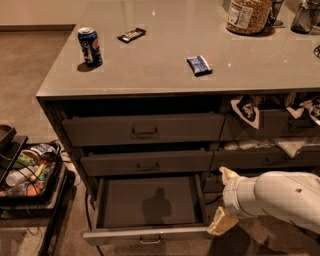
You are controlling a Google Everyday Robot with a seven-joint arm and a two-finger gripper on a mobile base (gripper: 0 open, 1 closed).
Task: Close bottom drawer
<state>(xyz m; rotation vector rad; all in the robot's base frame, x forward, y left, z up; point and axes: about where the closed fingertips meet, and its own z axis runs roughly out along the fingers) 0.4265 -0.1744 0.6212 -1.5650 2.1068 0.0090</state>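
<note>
The bottom drawer (150, 202) is pulled far out of the grey cabinet, its plain flat base bare and its slim front panel (145, 235) with a small metal loop handle (150, 241) near the lower edge of the view. My gripper (222, 220) reaches in from the right on a white arm (280, 197). Its pale fingers sit at the drawer's front right corner, one low by the front panel and one higher near the cabinet face.
Above are a medium drawer (147, 162) and a tall top drawer (142, 129), both slightly ajar. The countertop holds a blue can (90, 46), a dark snack bar (131, 34), a blue packet (199, 65) and a jar (248, 15). A cart with bottles (27, 170) stands left.
</note>
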